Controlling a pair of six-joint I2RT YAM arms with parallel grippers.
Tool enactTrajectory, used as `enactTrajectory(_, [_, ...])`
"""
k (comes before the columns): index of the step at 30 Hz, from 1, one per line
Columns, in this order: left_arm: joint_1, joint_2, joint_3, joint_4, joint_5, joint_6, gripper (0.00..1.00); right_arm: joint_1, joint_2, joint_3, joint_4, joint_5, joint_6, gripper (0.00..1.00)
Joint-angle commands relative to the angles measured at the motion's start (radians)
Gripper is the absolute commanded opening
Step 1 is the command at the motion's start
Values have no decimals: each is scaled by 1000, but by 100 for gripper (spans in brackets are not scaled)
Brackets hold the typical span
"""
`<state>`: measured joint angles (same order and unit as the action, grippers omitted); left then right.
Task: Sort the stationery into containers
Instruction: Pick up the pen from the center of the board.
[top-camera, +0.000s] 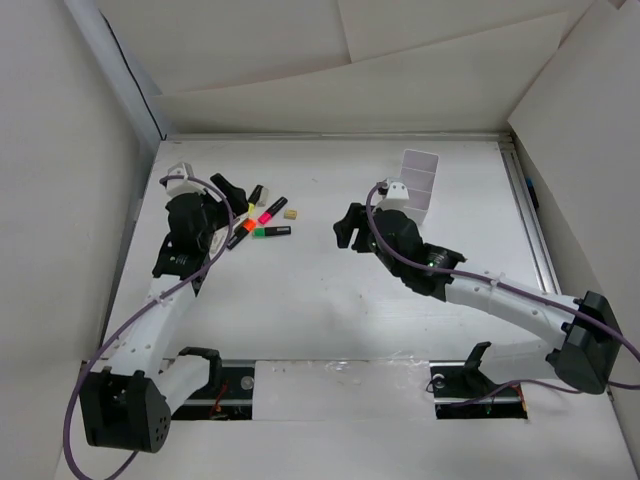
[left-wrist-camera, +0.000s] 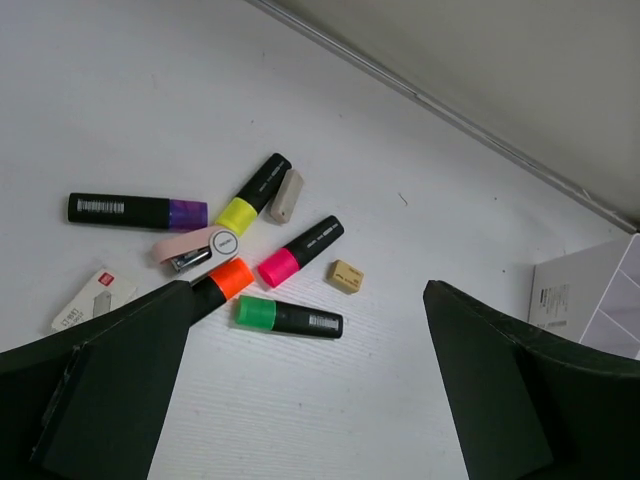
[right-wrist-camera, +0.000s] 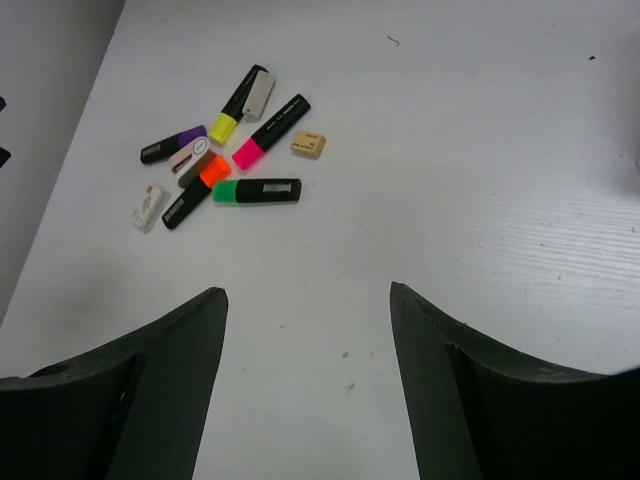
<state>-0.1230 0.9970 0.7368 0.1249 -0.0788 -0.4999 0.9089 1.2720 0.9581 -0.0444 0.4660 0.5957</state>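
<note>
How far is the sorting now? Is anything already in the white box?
Done: nothing; the white box looks empty in the top view. In hand: nothing; the left gripper and the right gripper are open and hold nothing. Left: everything; the yellow marker, pink marker, green marker, orange marker, purple marker and tan eraser lie in one cluster on the table, apart from the box.

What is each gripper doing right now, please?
Left gripper: open, holding nothing.
Right gripper: open, holding nothing.
</note>
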Motion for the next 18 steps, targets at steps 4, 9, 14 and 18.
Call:
enactTrajectory(4, [2, -63, -14, -11, -28, -54, 100, -7, 6, 1, 44, 3, 6, 72])
enactTrajectory(9, [2, -122, -92, -1, 22, -66, 100, -7, 15, 1, 44, 3, 6, 72])
enactTrajectory(14, [2, -167, -169, 51, 45, -57, 100, -7, 15, 10, 44, -7, 6, 29])
enactTrajectory(18, [2, -189, -223, 133, 73, -34, 100, -7, 15, 10, 44, -7, 6, 0])
